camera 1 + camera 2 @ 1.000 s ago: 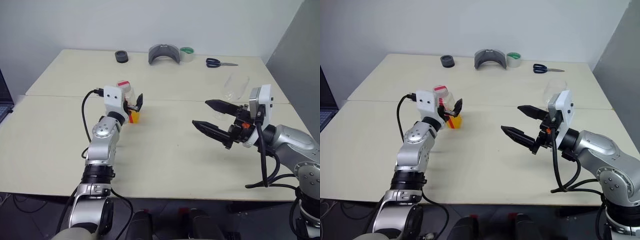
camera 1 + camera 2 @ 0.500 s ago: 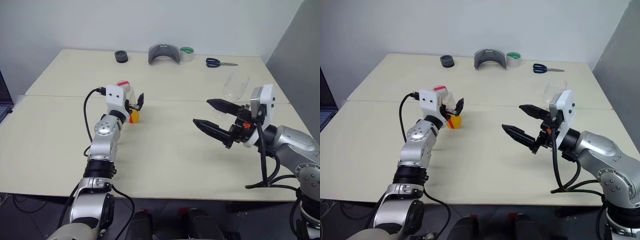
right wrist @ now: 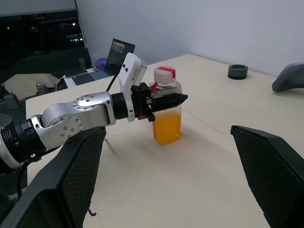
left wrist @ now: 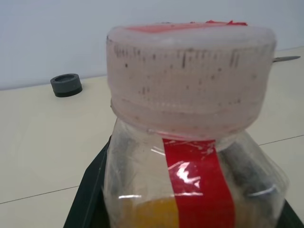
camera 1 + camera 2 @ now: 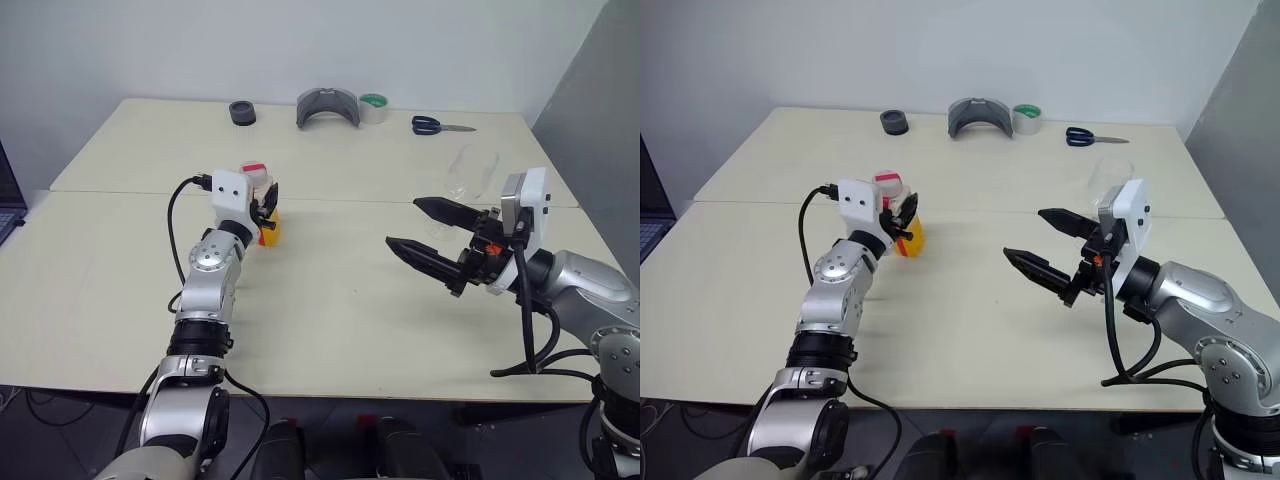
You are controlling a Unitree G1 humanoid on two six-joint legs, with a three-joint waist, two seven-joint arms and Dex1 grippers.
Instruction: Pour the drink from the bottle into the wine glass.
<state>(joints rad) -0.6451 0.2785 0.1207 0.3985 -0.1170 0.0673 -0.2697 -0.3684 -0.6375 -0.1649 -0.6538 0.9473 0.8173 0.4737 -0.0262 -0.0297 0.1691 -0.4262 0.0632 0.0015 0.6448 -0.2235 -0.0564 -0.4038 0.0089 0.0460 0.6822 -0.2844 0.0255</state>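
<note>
The bottle point(image 5: 257, 186), clear with a white cap and a red stripe, stands on the left half of the table point(image 5: 340, 290). The orange drink point(image 3: 167, 126) fills its lower part. My left gripper point(image 5: 268, 206) is shut on the bottle's upper body, its black fingers point(image 3: 166, 100) pressing both sides below the cap point(image 4: 190, 71). The wine glass point(image 5: 471, 174) stands at the right, its lower part hidden behind my right arm. My right gripper point(image 5: 402, 224) hovers open and empty in front of the glass, pointing toward the bottle.
Along the table's far edge lie a black tape roll point(image 5: 242, 113), a grey curved object point(image 5: 328, 107), a green-and-white tape roll point(image 5: 373, 108) and blue-handled scissors point(image 5: 440, 126). A laptop point(image 3: 122, 50) sits beyond the table's left side.
My left gripper's fingers have closed from wide open onto the bottle. The bottle has shifted a little and the right arm has kept still.
</note>
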